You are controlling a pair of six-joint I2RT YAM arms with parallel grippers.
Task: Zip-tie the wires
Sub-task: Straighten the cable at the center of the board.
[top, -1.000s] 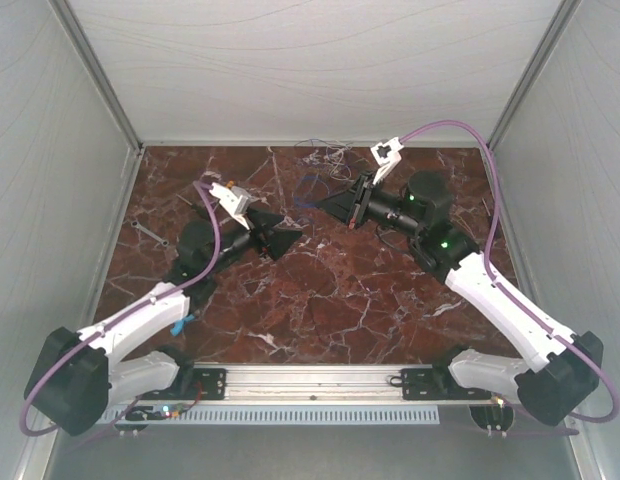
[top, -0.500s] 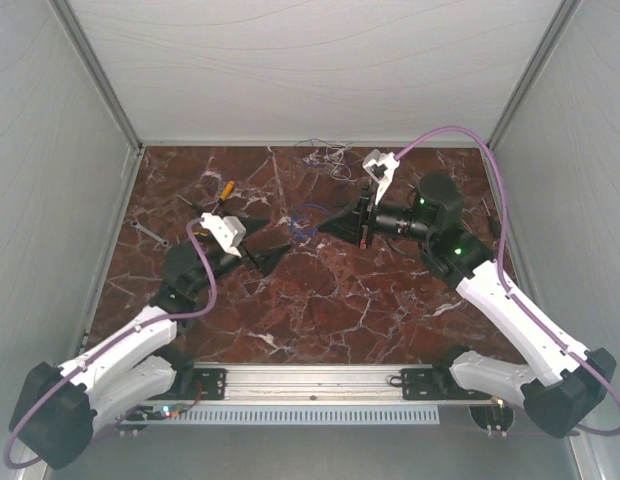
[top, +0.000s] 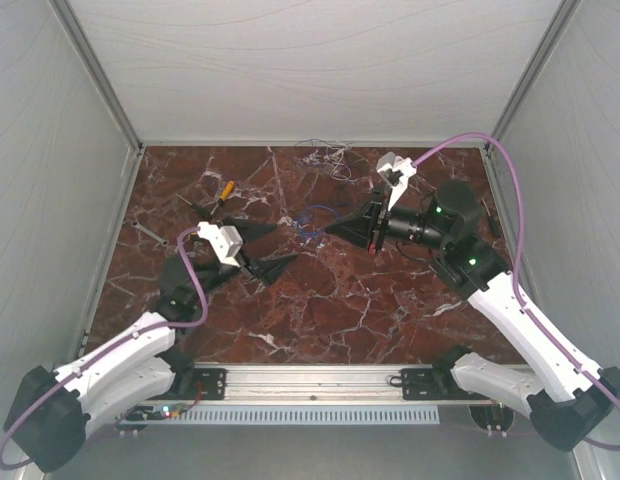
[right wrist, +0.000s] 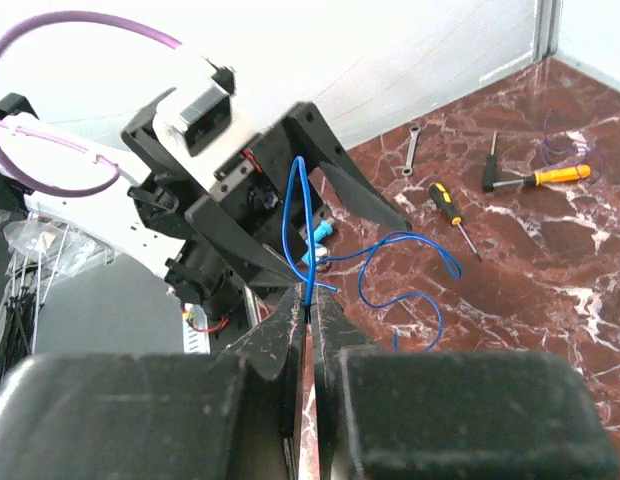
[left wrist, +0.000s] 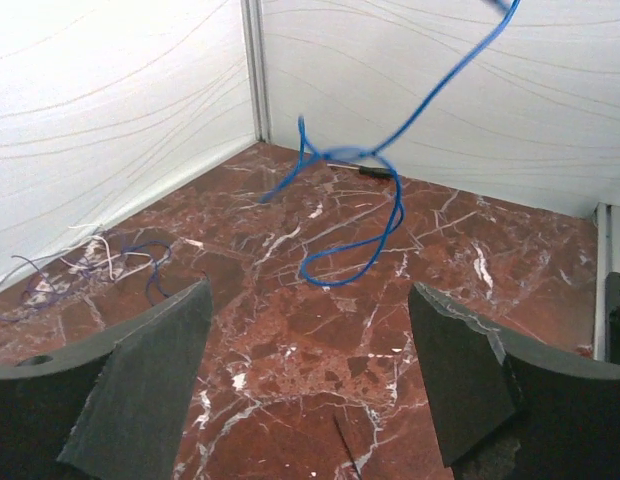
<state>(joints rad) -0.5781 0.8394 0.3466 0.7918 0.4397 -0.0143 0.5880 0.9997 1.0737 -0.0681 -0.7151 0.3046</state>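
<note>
We pinch the blue wire [right wrist: 306,265] aloft in our right claw [right wrist: 308,320] so it dangles facing our left claw [left wrist: 310,300], spread wide, likely to take it

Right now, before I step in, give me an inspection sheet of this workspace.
Surface: red marble tabletop, white-veined.
Job's things: blue wire, gripped; thin wire bundle at the back edge; zip tie not made out.
Clutter: orange-handled screwdriver, wrench.
Grippers: left gripper open, empty; right gripper shut on the blue wire.
Cables: purple cables on both arms.
Surroundings: white walls on three sides.
</note>
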